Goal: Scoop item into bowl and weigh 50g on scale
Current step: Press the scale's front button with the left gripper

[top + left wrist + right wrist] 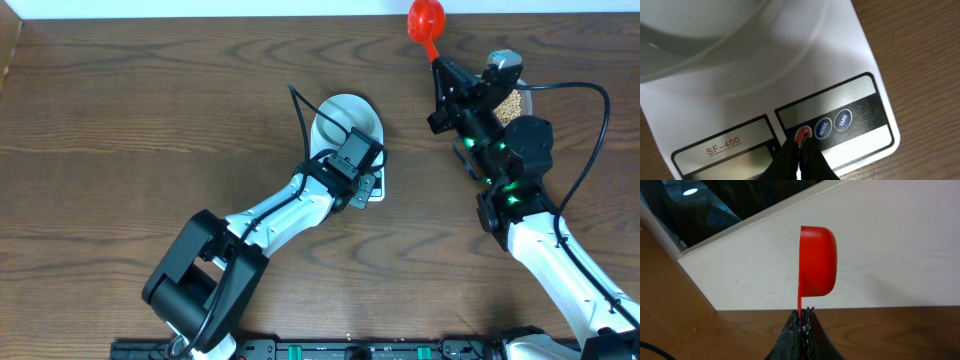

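Note:
The white bowl (345,118) stands on the white scale (372,188) at the table's middle. In the left wrist view the bowl (715,35) fills the top and the scale (860,60) shows its front panel with round buttons. My left gripper (802,142) is shut, its tips resting on the red button (801,133). My right gripper (803,314) is shut on the handle of a red scoop (817,260), held edge-on and raised; it shows at the back right in the overhead view (427,20). The beans (508,102) show partly behind the right arm.
A clear tub (520,95) holding the beans sits at the back right, mostly hidden by the right arm. A white wall (890,255) runs along the table's far edge. Black cables loop near both arms.

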